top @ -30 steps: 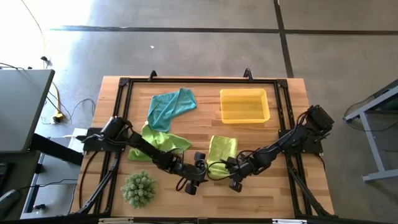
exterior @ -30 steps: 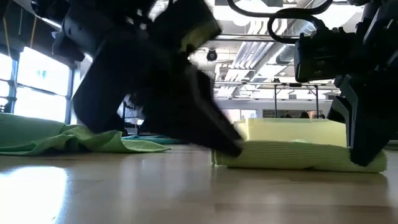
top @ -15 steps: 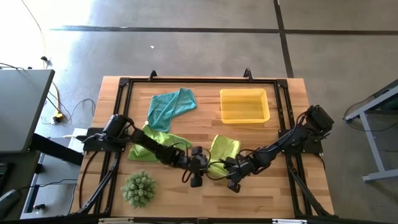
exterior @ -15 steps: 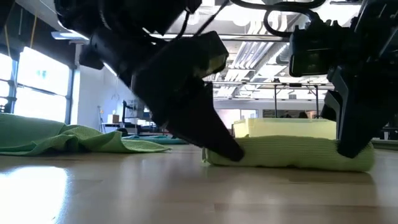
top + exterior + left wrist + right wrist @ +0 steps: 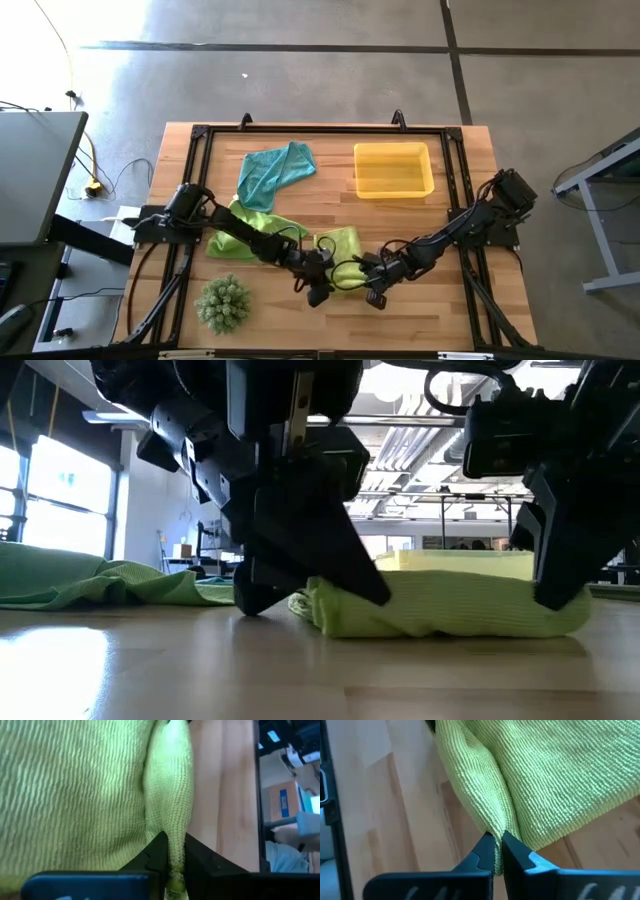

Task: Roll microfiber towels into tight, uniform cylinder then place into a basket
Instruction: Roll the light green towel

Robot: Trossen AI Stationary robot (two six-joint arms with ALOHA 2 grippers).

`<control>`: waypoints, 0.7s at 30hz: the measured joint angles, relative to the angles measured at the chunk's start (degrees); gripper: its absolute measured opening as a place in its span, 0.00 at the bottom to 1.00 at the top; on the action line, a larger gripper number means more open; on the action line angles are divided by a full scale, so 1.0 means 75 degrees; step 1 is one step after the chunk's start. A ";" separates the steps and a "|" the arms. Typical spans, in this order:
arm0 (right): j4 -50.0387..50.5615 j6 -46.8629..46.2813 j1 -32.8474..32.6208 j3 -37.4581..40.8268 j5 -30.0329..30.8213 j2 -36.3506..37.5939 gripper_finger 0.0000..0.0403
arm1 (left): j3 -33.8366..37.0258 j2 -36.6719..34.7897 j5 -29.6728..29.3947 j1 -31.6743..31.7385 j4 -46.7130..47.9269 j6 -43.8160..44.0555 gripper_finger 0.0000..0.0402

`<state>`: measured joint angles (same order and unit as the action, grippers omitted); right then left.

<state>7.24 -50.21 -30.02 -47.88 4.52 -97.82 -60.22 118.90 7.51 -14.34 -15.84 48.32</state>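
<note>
Both jaw pairs are pinching the folded lime-green ribbed microfiber towel (image 5: 343, 252) lower centre, left gripper (image 5: 318, 262) and right gripper (image 5: 368, 272) gripping opposite ends of its left-right axis.

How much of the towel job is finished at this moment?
Nothing is finished: the yellow basket holds no towel. In hand: the left gripper and right gripper each pinch an edge of one green towel. Left: rolling it, then the other green towel and the blue towel.

Bare table (image 5: 420, 300) beside spiky plant (image 5: 222, 304)
</note>
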 joint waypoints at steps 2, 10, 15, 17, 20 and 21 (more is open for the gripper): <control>-0.0015 0.0316 0.0018 0.0002 0.0016 0.0000 0.05 | -0.0004 -0.0007 -0.0044 0.0010 0.0156 0.0171 0.08; 0.0498 0.1313 0.0407 0.0000 -0.0587 0.0535 0.27 | -0.0001 -0.0020 -0.0358 -0.0004 0.0454 0.0351 0.05; 0.0190 0.2380 0.0231 0.0000 -0.0741 0.1109 0.29 | -0.0004 -0.0028 -0.0525 -0.0004 0.0560 0.0398 0.05; -0.0177 0.3167 -0.0014 0.0000 -0.0445 0.1142 0.29 | -0.0004 -0.0028 -0.0611 -0.0010 0.0565 0.0398 0.05; -0.0487 0.4266 -0.0437 -0.0006 0.0130 0.1021 0.29 | -0.0004 -0.0028 -0.0660 -0.0010 0.0572 0.0395 0.05; -0.0454 0.4418 -0.0562 -0.0006 0.0343 0.0942 0.29 | -0.0004 -0.0025 -0.0670 -0.0010 0.0572 0.0395 0.05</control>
<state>3.84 -17.08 -34.23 -47.92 7.09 -90.75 -60.25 118.72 2.48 -14.41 -11.55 51.29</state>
